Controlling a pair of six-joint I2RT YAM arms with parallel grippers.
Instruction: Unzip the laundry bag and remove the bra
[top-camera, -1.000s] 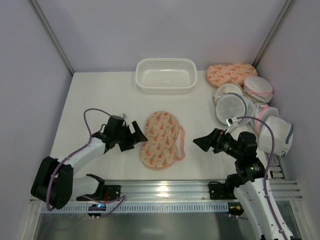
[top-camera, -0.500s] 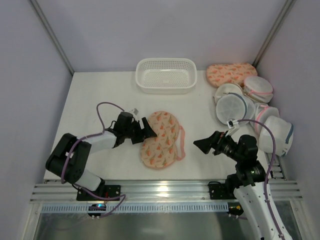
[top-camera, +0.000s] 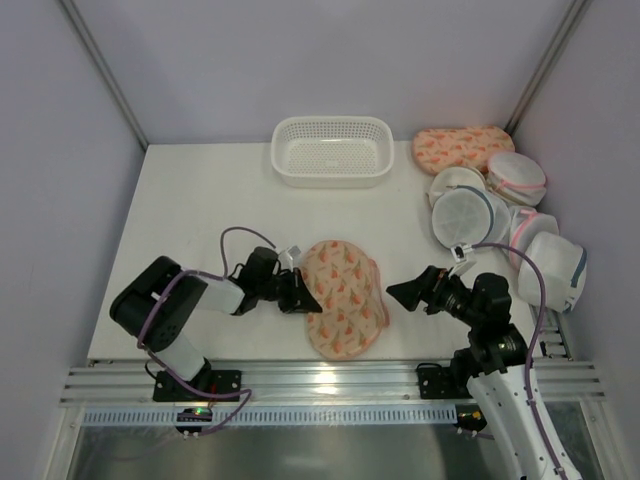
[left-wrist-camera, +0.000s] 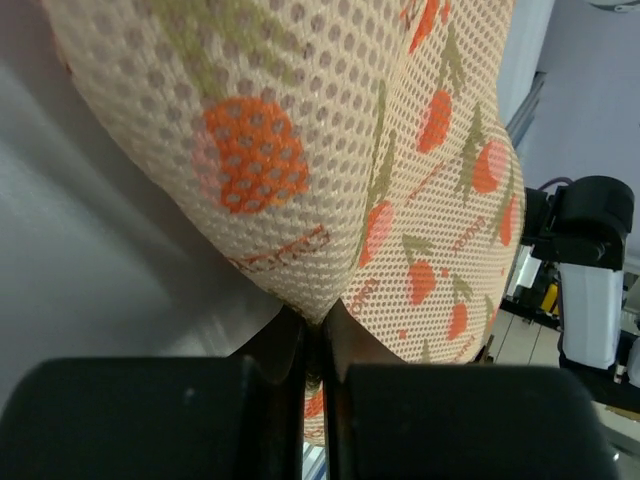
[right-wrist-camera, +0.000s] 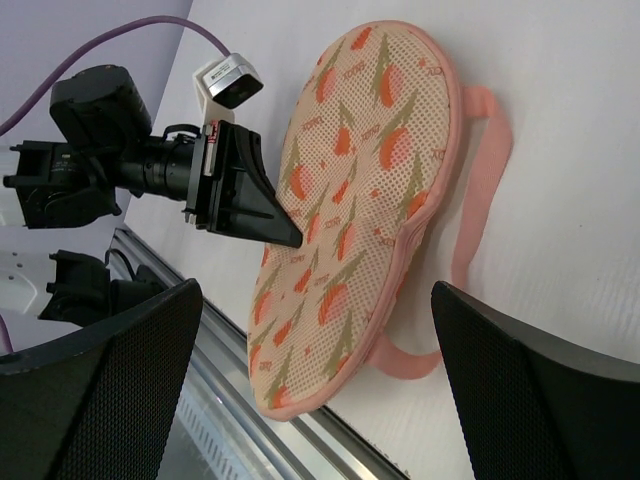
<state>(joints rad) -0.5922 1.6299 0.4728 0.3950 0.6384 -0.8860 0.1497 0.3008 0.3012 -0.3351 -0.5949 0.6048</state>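
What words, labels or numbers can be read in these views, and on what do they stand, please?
None is readable.
The print on the laundry bag has small orange-red marks that may be lettering, too blurred to read.

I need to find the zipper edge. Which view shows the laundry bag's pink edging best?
The right wrist view: the whole laundry bag is in frame, its pink edging and loop sharp. The top view shows the edging smaller, on the bag's right. The left wrist view shows only printed mesh pinched in the shut left tool.
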